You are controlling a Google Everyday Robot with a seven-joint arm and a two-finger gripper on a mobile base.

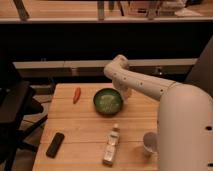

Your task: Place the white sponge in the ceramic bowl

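Above the ceramic bowl's (108,101) right rim hung the claw (123,93); whether spread or pressed together, I could not tell.

Wooden table (85,127) with bowl (108,101), carrot (77,94), bottle (112,145), cup (149,143), black remote (55,145).

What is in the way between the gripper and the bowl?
Nothing visible. The gripper hangs right at the bowl's right rim. The bottle and cup stand nearer the front, away from both. The sponge cannot be made out.
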